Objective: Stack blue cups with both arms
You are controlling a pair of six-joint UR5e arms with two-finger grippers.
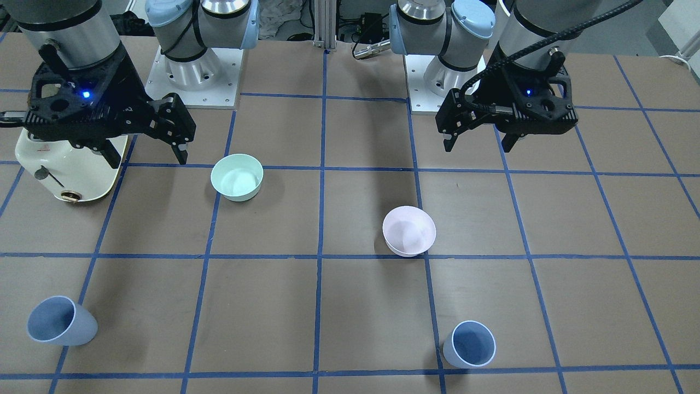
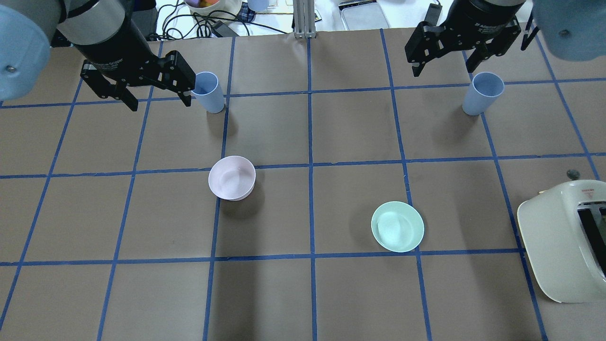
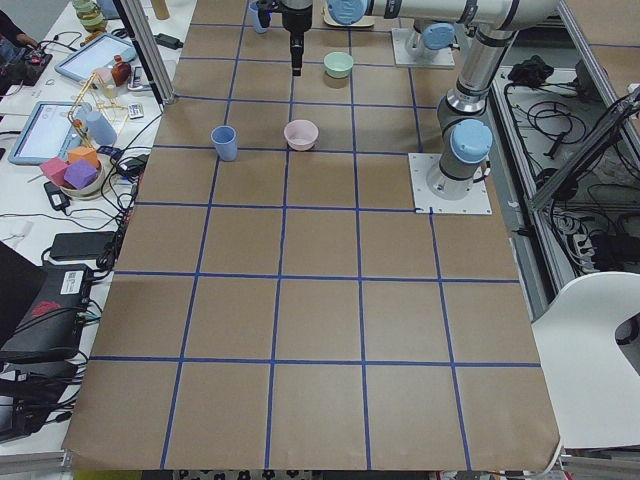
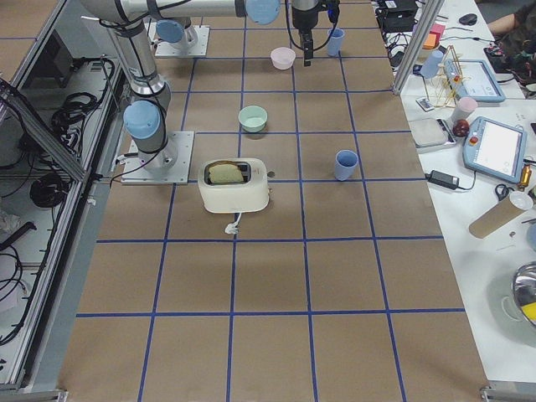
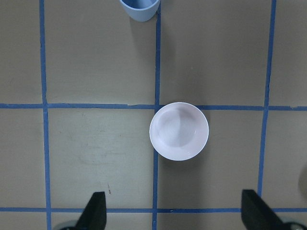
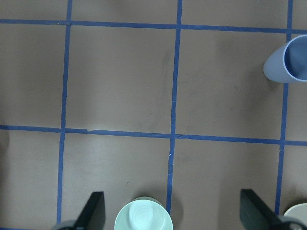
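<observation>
Two pale-blue cups stand upright and apart on the far side of the table. One blue cup [image 2: 209, 92] [image 1: 469, 343] is on my left and shows at the top of the left wrist view [image 5: 139, 8]. The other blue cup [image 2: 482, 94] [image 1: 60, 321] is on my right and shows in the right wrist view [image 6: 288, 62]. My left gripper [image 2: 160, 102] [image 1: 477, 148] [image 5: 175, 213] is open and empty, held high above the table. My right gripper [image 2: 445, 68] [image 1: 147, 158] [image 6: 173, 211] is also open and empty, held high.
A pale pink bowl [image 2: 232, 178] [image 5: 179, 131] sits left of centre. A mint-green bowl [image 2: 397, 226] [image 6: 143, 216] sits right of centre. A cream toaster [image 2: 563, 237] [image 1: 71, 164] stands at my right edge. Blue tape lines grid the brown table.
</observation>
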